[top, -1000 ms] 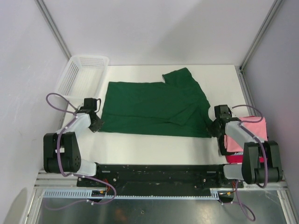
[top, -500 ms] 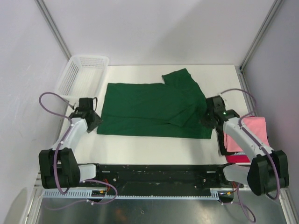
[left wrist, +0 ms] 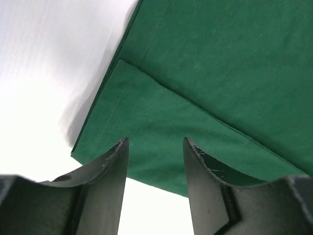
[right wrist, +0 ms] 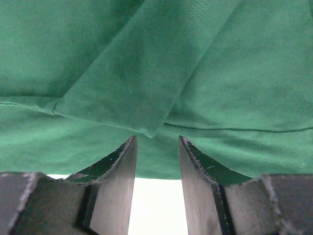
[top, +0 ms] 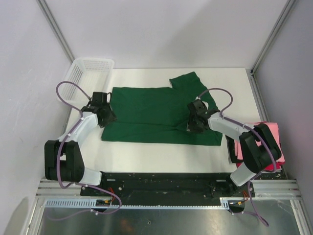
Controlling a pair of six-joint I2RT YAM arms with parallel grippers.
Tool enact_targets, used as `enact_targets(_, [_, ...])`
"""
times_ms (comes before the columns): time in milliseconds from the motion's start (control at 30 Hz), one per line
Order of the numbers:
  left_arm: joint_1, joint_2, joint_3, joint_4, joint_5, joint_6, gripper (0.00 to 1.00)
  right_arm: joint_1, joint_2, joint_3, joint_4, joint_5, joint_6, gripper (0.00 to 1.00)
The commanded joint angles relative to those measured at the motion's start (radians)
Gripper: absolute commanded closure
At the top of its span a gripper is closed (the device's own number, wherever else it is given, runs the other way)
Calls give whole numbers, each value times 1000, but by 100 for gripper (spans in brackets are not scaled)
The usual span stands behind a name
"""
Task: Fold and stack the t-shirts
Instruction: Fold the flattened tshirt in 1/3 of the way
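no readable text, labels, numbers

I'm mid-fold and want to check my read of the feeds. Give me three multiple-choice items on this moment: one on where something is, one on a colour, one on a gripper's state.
1. Where does the white mesh basket stand?
A) at the far left corner of the table
B) beside the right arm's base
C) on top of the spread shirt

2. What colour is the t-shirt that lies spread out?
A) pink
B) dark green
C) white

3. How is the right gripper?
A) shut on a sleeve
B) open over the cloth
C) out of view

Answers:
1 A, since the top view shows the basket at the far left corner, clear of the shirt.
2 B, since the top view and both wrist views show dark green cloth.
3 B, since the right wrist view shows its jaws apart with nothing pinched between them.
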Motion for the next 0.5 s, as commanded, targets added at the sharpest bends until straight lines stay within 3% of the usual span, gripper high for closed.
enact_targets(0, [-2, 14, 43, 27, 31, 41, 48, 19, 41, 62, 28, 40, -2, 55])
enact_targets(333, [-2, 46, 46, 49, 63, 44, 48, 33, 145, 124, 6, 59, 18, 58])
enact_targets(467, [-3, 50, 46, 55, 66, 43, 48, 34, 162, 150, 13, 61, 20, 73])
